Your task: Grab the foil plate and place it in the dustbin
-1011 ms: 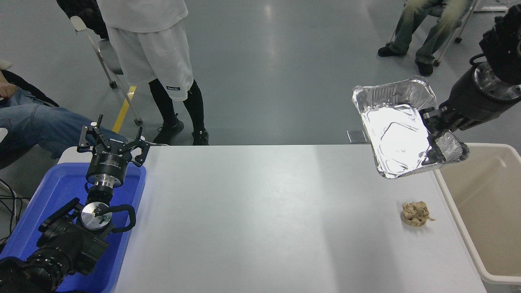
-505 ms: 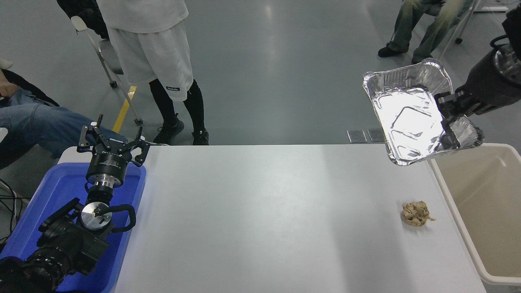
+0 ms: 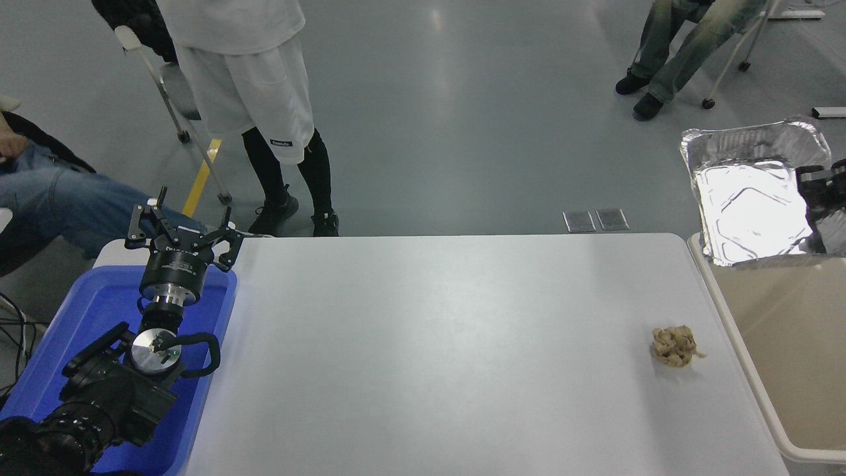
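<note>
The foil plate, a shiny silver tray with a crinkled rim, hangs in the air tilted toward me at the far right, over the far end of the dustbin. My right gripper pokes in from the right edge and is shut on the plate's right rim; most of that arm is out of frame. The dustbin is a large beige bin standing against the table's right side. My left gripper stands open above the blue tub, parked at the lower left.
A crumpled tan paper wad lies on the white table near its right edge. A blue tub sits at the left. A person stands beyond the far edge; others sit at the left and top right.
My right gripper has carried the foil plate to the right, from above the table's far right corner to above the dustbin. The left arm has stayed put.
</note>
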You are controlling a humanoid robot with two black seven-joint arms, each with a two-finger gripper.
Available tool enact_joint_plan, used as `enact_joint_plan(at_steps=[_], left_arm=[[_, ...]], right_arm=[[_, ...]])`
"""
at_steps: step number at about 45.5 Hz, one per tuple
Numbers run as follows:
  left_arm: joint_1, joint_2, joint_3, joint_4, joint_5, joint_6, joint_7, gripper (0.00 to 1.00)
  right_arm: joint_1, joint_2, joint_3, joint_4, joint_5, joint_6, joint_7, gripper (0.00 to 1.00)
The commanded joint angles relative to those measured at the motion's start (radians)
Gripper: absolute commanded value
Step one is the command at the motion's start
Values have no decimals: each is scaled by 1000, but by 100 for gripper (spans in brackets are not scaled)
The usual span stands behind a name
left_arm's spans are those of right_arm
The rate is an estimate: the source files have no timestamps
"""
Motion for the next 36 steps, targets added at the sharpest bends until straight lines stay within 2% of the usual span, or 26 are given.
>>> enact_joint_plan(at_steps=[1, 14, 27, 36], left_arm=[[0, 0, 0, 0, 0, 0, 0, 99], [0, 0, 0, 0, 0, 0, 0, 99], [0, 0, -2, 0, 0, 0, 0, 99], [0, 0, -2, 0, 0, 0, 0, 99]], right_arm=[[-242, -66, 134, -227, -16, 0, -1, 0], [-577, -63, 326, -424, -4, -26, -1, 0], [-893, -36, 531, -482, 3, -373, -1, 0], [-1051, 50, 574, -533, 38, -621, 1, 0]])
